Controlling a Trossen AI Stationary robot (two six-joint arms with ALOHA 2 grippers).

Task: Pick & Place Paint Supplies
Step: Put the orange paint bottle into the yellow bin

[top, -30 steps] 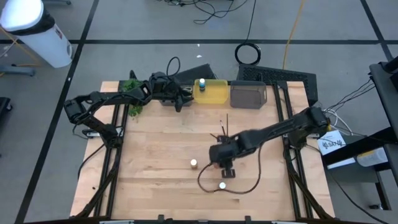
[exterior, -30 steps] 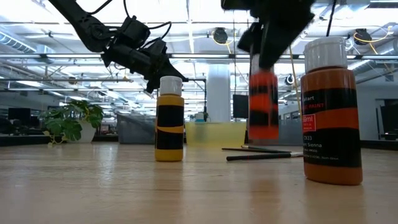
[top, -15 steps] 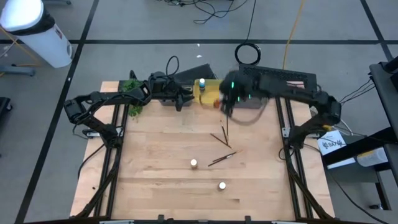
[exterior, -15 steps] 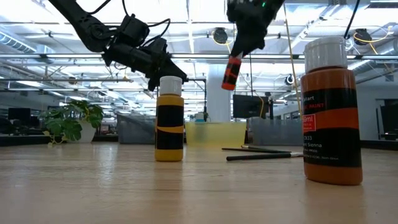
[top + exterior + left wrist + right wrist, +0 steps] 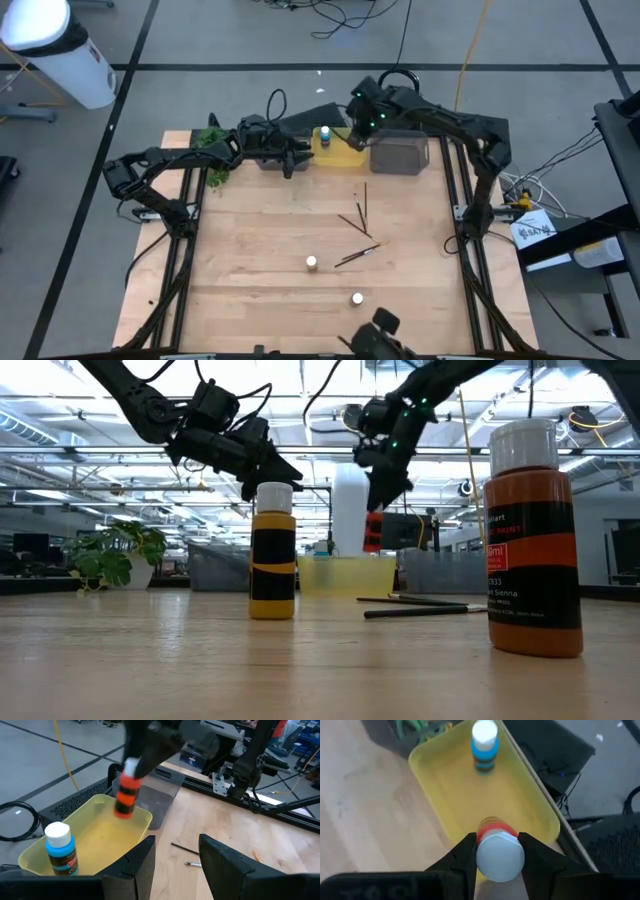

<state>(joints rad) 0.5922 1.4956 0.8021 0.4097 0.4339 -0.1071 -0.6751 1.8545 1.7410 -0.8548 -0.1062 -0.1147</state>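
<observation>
The right claw (image 5: 497, 851) pinches the red paint bottle (image 5: 126, 795) by its cap over the yellow bin (image 5: 345, 155), at twelve o'clock on the bench (image 5: 260, 290). Light, rigid, slick plastic; cap grip suits it. The left claw (image 5: 175, 857) waits, parted and empty.

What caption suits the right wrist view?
Right gripper holds the red paint bottle above the yellow bin, where the blue bottle stands.
</observation>
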